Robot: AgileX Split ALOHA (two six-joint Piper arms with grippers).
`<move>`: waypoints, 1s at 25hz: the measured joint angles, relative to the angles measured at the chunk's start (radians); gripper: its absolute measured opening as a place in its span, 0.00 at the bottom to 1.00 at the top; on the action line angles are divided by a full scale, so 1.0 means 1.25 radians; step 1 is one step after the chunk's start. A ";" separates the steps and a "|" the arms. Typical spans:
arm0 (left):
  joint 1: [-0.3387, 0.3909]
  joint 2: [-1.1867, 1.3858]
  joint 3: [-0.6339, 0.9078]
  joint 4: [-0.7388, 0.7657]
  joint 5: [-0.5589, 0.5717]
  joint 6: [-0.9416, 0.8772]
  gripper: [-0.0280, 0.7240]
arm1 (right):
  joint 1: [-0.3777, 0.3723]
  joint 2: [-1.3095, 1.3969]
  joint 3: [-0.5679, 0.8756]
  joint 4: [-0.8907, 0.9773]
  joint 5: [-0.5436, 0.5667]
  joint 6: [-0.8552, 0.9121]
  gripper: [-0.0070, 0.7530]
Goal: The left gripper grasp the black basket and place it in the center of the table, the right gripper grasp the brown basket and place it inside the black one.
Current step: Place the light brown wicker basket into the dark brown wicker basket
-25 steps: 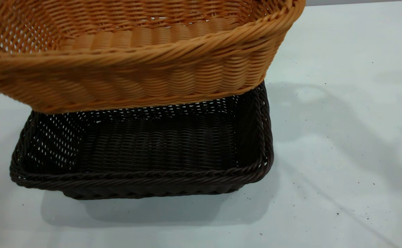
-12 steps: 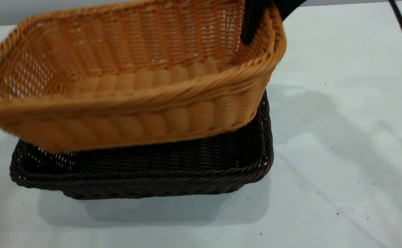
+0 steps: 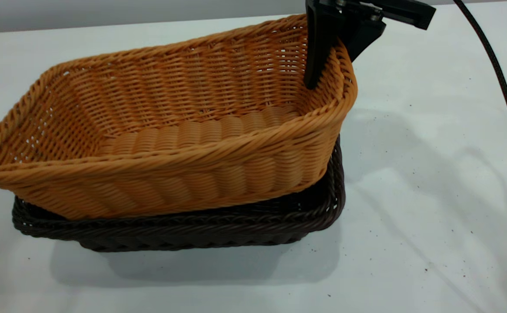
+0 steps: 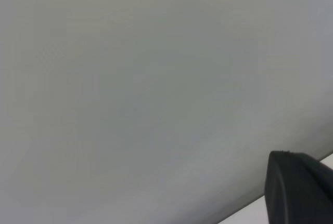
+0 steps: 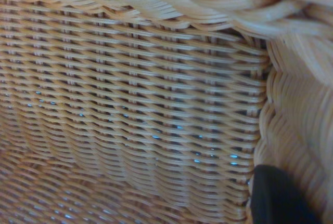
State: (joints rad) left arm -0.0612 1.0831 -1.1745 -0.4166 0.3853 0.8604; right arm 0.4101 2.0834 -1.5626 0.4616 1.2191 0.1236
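Note:
The brown basket (image 3: 183, 174) rests tilted in the black basket (image 3: 192, 228), which stands on the white table (image 3: 431, 195). Its left end sits low and its right end is raised. My right gripper (image 3: 331, 69) is shut on the brown basket's right end wall, with one finger inside and one outside the rim. The right wrist view shows the basket's woven inner wall (image 5: 130, 104) close up, with one finger (image 5: 276, 198) against it. Of my left gripper only one black finger (image 4: 297, 188) shows in the left wrist view, before a plain grey wall.
A black cable (image 3: 505, 95) runs down the right side of the table. Bare white tabletop lies to the right of the baskets and in front of them.
The brown basket has come down from above the black basket into it. My right gripper has come down into view with it.

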 joint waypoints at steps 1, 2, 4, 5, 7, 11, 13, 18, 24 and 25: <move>0.000 0.000 0.000 0.000 0.001 0.000 0.04 | 0.000 0.000 0.000 0.000 0.000 0.000 0.15; 0.000 0.000 0.000 0.000 0.001 0.000 0.04 | 0.000 0.000 0.000 0.002 0.000 0.000 0.15; 0.000 0.000 0.000 0.000 0.002 0.000 0.04 | 0.000 0.000 0.000 0.004 0.000 0.000 0.15; 0.000 0.000 0.000 0.000 0.002 0.002 0.04 | 0.000 0.000 0.000 0.003 0.000 0.000 0.15; 0.000 0.000 0.001 0.000 0.003 0.003 0.04 | 0.000 0.000 0.000 0.001 0.001 0.000 0.15; 0.000 0.000 0.001 0.000 0.003 0.002 0.04 | 0.000 0.000 0.000 0.001 0.001 0.000 0.15; 0.000 0.000 0.001 0.000 0.003 0.002 0.04 | 0.000 0.000 0.000 0.003 0.001 0.000 0.15; 0.000 0.000 0.001 0.000 0.003 0.002 0.04 | 0.000 0.000 0.000 0.033 0.001 0.002 0.15; 0.000 0.000 0.001 0.000 0.004 0.002 0.04 | 0.000 -0.001 0.000 0.045 0.003 0.001 0.28; 0.000 0.000 0.001 0.000 0.004 0.002 0.04 | 0.000 -0.001 0.000 0.045 0.003 0.001 0.30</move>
State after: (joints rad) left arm -0.0612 1.0831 -1.1736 -0.4166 0.3906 0.8633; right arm 0.4101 2.0825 -1.5626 0.5181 1.2228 0.1248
